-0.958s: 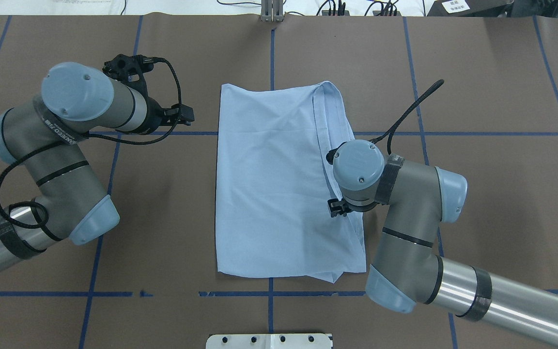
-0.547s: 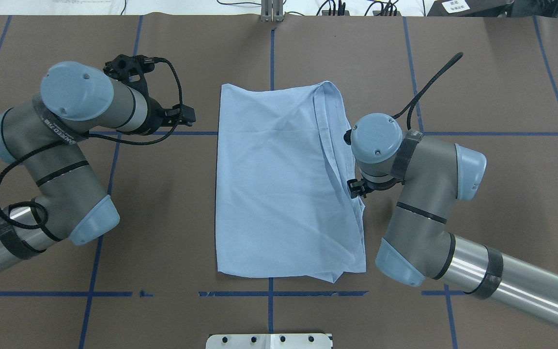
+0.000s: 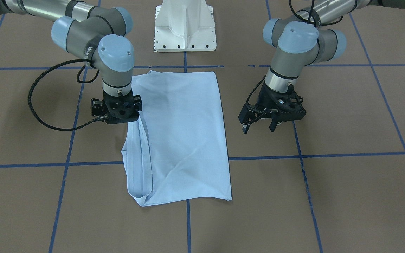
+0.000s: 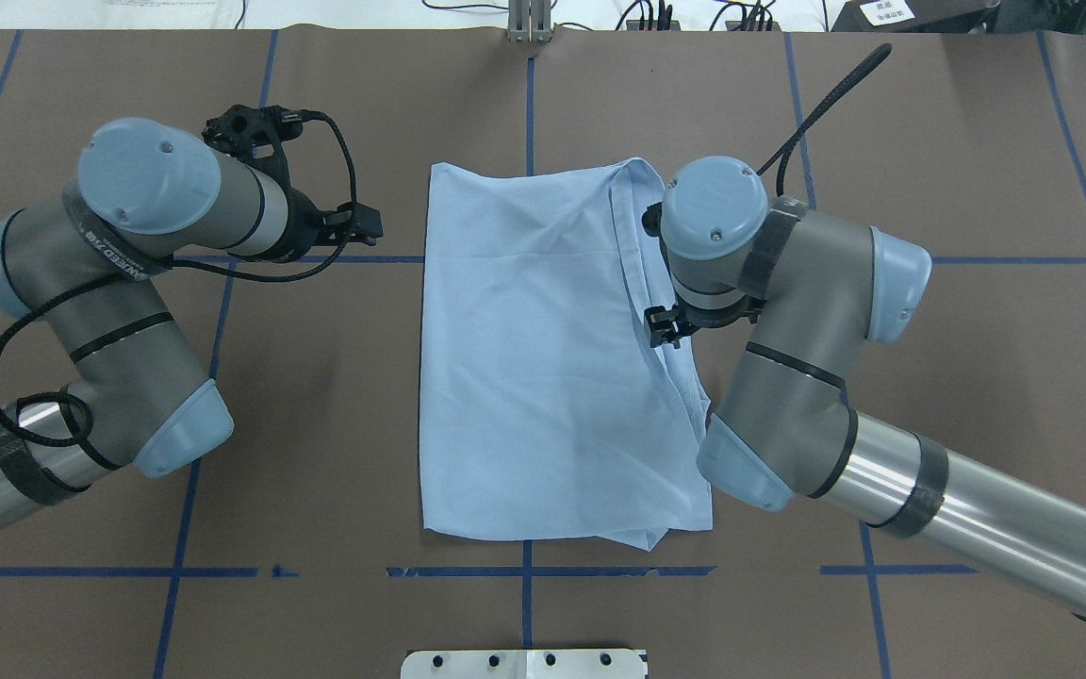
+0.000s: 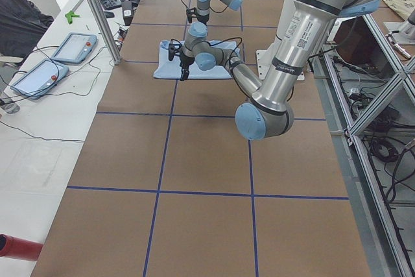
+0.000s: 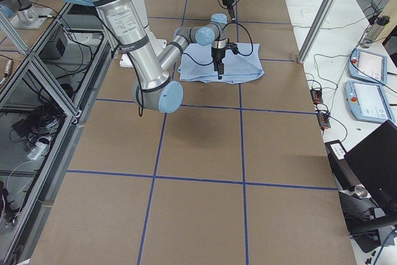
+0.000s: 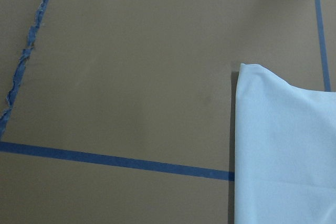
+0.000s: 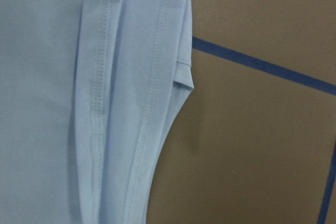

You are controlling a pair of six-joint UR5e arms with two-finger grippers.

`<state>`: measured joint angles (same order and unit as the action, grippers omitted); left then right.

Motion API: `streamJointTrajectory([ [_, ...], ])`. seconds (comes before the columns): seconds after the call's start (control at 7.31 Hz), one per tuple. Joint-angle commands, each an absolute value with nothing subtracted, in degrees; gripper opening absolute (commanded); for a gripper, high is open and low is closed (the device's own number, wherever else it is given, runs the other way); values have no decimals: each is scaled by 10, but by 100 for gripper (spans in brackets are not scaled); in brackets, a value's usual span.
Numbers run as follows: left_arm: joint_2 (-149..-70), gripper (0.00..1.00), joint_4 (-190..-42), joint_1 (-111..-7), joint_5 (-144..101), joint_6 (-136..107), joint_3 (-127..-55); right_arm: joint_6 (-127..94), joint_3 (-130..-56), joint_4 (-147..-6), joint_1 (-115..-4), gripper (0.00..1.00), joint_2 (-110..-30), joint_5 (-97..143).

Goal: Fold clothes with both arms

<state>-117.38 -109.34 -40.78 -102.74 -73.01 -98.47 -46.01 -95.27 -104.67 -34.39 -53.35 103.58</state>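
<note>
The clothes are one pale blue T-shirt, folded into a tall rectangle in the middle of the brown table; it also shows in the front view. Its stitched hems lie stacked along the robot's right side. My right gripper hangs over that hemmed edge, near the middle of its length. Its fingers are open under the wrist. My left gripper hovers above bare table beside the shirt's other long edge, open and holding nothing.
The white pedestal base stands at the robot's side of the table. Blue tape lines grid the brown table cover. Cables and plugs lie along the far edge. Tablets rest beyond the table's far edge.
My right arm has swung away from the robot along the shirt's hemmed edge, from its lower half to about mid-length. The left arm and the shirt have stayed put.
</note>
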Motion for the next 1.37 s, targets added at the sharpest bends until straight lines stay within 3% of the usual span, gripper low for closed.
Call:
streamJointTrajectory([
  [0.0,-1172,100,-1093,-408,-1027,-729,-984,-462,-849,-1036,-344,100,-450,1035],
  [0.55,-1172,100,-1094,-408,-1027,-729,-984,-461,-797,-1026,-337,100,-462,1038],
  [1.23,-1172,100,-1112,-405,-1027,-734,-976,-434,-802,-1060,-364,100,-465,1040],
])
